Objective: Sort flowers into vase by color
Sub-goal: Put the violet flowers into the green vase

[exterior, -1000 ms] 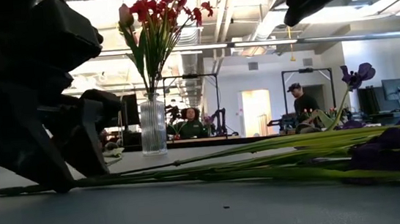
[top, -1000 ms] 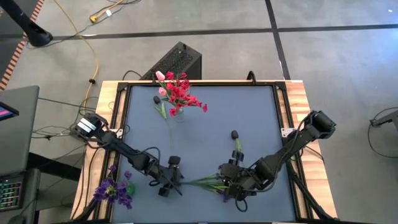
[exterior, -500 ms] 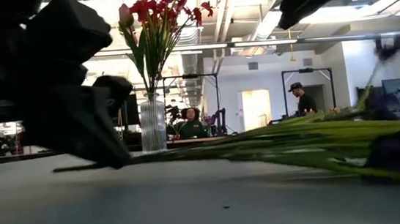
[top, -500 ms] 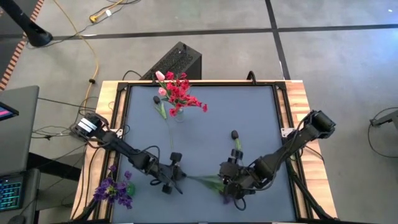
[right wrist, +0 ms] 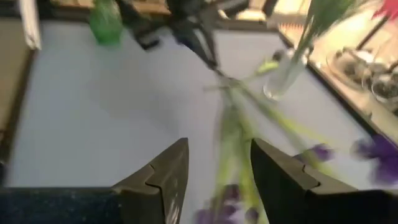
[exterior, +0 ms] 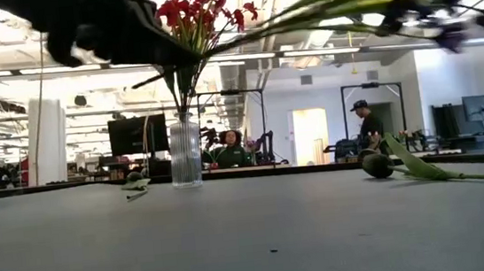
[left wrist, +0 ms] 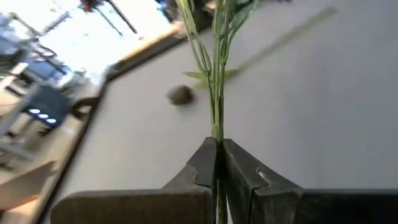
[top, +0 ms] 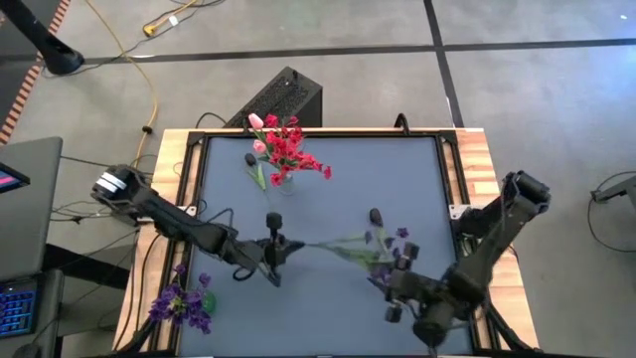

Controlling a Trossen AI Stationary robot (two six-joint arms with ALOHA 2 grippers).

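Starting at our left, a second purple bunch [top: 182, 305] stands in a green vase on the mat's left edge, in front of our left arm. Our left gripper [top: 272, 249] has its fingers pressed together on the cut ends of the purple flowers [top: 383, 249], pinching the green stems right at the tips. From those fingers the stems run straight away, long axis pointing toward our right arm, with the purple heads at the far end. In the low view the bunch hangs clear above the table [top: 328, 179].

The clear vase [top: 283, 182] stands off to one side of that stem line, apart from the fingers, holding one spray of red blossoms [top: 290, 147] and pink tulip buds. Our left arm is the nearer to it.

One loose bud with its stem [top: 376, 220] lies on the mat beside the purple heads.

Our right gripper [right wrist: 214, 171] sits beyond the purple heads with fingers spread, holding nothing.
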